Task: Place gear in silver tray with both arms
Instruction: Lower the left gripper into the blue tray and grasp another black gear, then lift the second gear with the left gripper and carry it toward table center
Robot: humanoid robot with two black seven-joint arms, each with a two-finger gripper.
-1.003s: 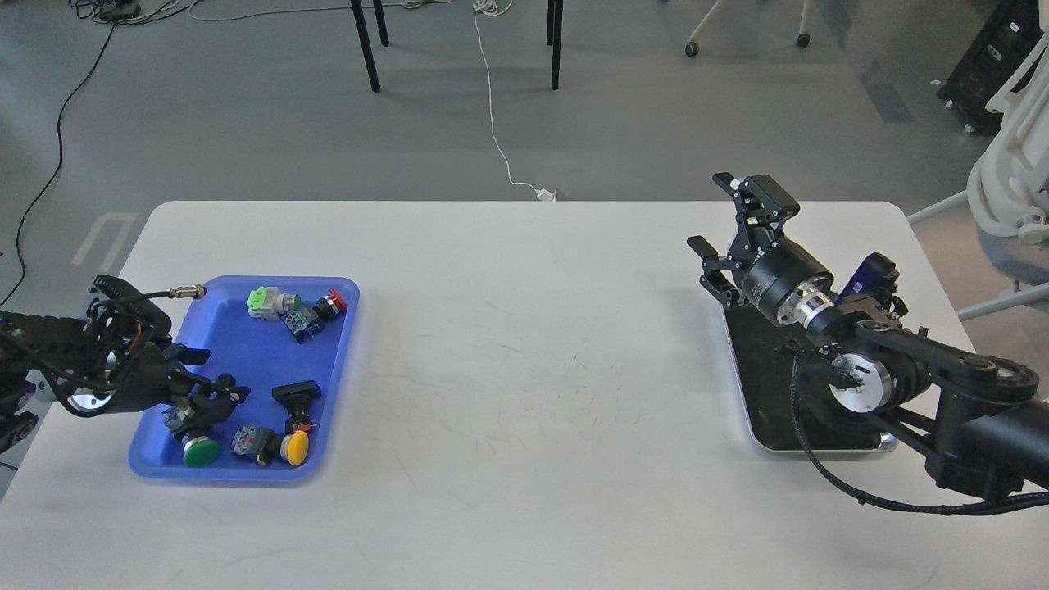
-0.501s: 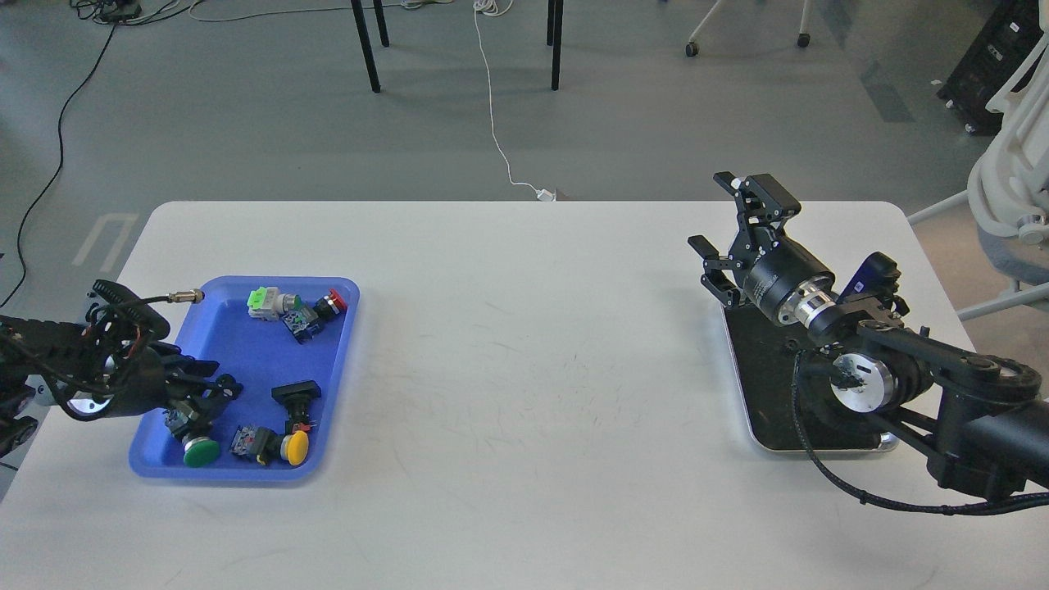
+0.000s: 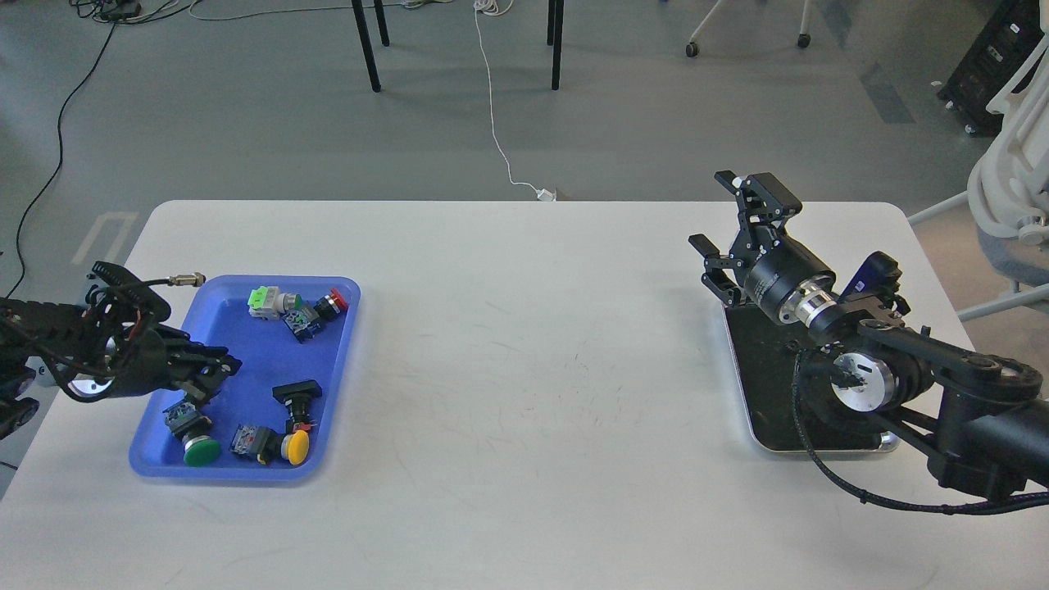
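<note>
The silver tray [image 3: 758, 373] lies at the right of the white table, and my right arm covers much of it. My right gripper [image 3: 711, 211] is open and empty, above the tray's far left corner. The gear parts are push-button switches in a blue tray [image 3: 246, 344] at the left: a green-capped one [image 3: 199, 449], a yellow-capped one [image 3: 293, 445], a black one [image 3: 297, 393], a red-capped one [image 3: 332, 301] and a green-and-white block [image 3: 262, 299]. My left gripper [image 3: 220, 370] hovers over the blue tray's left side, just above the green-capped switch. Its dark fingers lie close together and I see nothing clearly held.
The white table [image 3: 524, 369] stretches between the two trays. A metal cable connector [image 3: 187, 280] sticks out from my left arm at the blue tray's far left corner. Chair legs, a white floor cable and a white chair at the right stand beyond the table.
My left gripper had its fingers spread around the green-capped switch; it has drawn them together, and the switch stays in the blue tray. The right arm has barely moved.
</note>
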